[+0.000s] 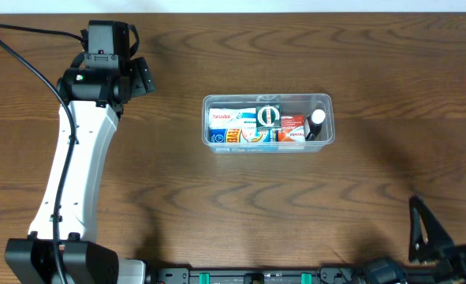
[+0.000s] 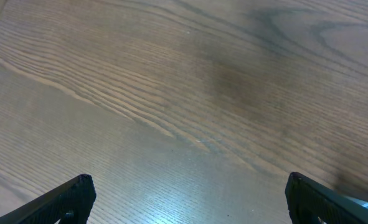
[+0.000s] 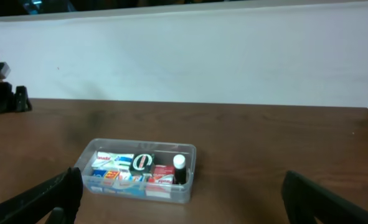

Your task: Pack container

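Note:
The clear plastic container (image 1: 324,101) sits mid-table, slightly right of centre. It holds several small medicine boxes, a dark green box (image 1: 267,116) among them, and a dark bottle with a white cap (image 1: 317,118) at its right end. It also shows in the right wrist view (image 3: 187,151). My left gripper (image 1: 142,76) is at the far left, well away from the container; in the left wrist view (image 2: 187,199) its fingers are wide apart over bare wood. My right gripper (image 3: 180,199) is open and empty, high at the near right of the table, facing the container.
The table is brown wood (image 1: 233,205). A pale wall (image 3: 190,56) runs behind the far edge. The left arm's white link (image 1: 71,173) stretches along the left side. The right arm's dark parts (image 1: 426,233) sit at the bottom right corner.

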